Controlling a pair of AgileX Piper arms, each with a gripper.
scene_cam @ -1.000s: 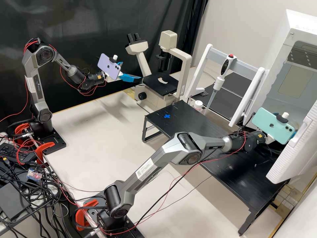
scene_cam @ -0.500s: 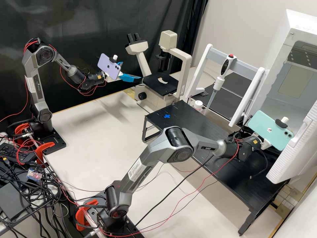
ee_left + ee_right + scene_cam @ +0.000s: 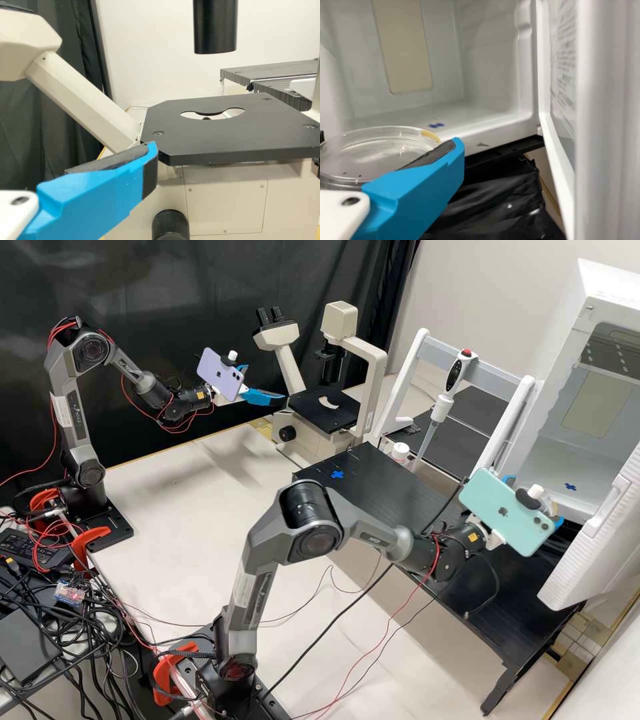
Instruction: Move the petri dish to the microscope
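- Currently, from the centre of the high view, the right gripper (image 3: 537,501) is at 3 o'clock, its fingers clamped on the clear petri dish (image 3: 375,155).
- The petri dish is held above the black bench (image 3: 400,500), outside the open white cabinet (image 3: 603,300); from the dish, the microscope (image 3: 290,369) lies toward 10 o'clock.
- The left gripper (image 3: 267,383) is at 11 o'clock from that centre, near the black microscope stage (image 3: 317,415), its fingers apart.
- A pipette (image 3: 441,407) hangs on a white stand (image 3: 407,373) at 2 o'clock; a white-capped bottle (image 3: 400,452) is near its tip.
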